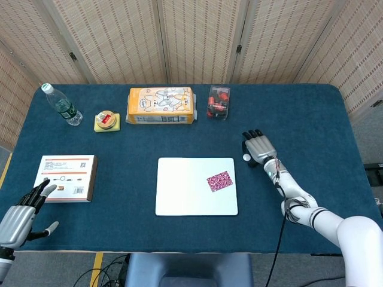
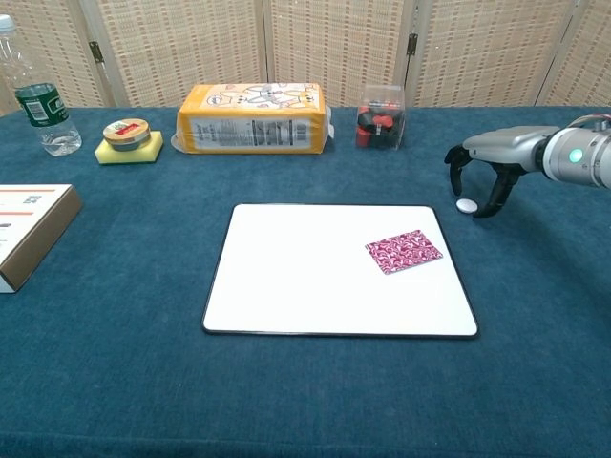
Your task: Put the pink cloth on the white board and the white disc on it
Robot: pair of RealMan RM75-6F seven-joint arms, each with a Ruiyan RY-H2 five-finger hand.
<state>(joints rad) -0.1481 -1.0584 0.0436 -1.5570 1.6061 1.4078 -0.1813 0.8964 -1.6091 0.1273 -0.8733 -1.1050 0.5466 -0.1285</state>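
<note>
- One white board (image 2: 325, 277) lies flat at the centre of the blue table (image 1: 311, 113).
- One pink cloth (image 2: 404, 251) lies flat on the white board, near its right edge, in the upper right part of the surface.
- One white disc (image 2: 466, 205) lies on the table, off the board, just beyond the board's upper right corner. In the head view the white disc (image 1: 246, 157) shows at the left side of my right hand.
- My right hand (image 2: 485, 164) arches over the white disc, palm down, fingers (image 2: 496, 196) curled downward and apart. The fingertips stand on either side of the disc; I cannot tell whether any of them touches it. The disc rests on the table and the hand holds nothing.
- My left hand (image 1: 21, 209) is at the near left corner of the table, fingers spread, holding nothing. It appears in the head view only.
- One flat box (image 1: 66, 170) lies just beyond the left hand, near the left edge.
- Along the far edge, counted left to right: one water bottle (image 2: 38, 95), one small round tin (image 2: 125, 131) on one yellow sponge (image 2: 128, 148), one orange package (image 2: 253, 118), one clear case (image 2: 380, 117) with red and dark contents.
</note>
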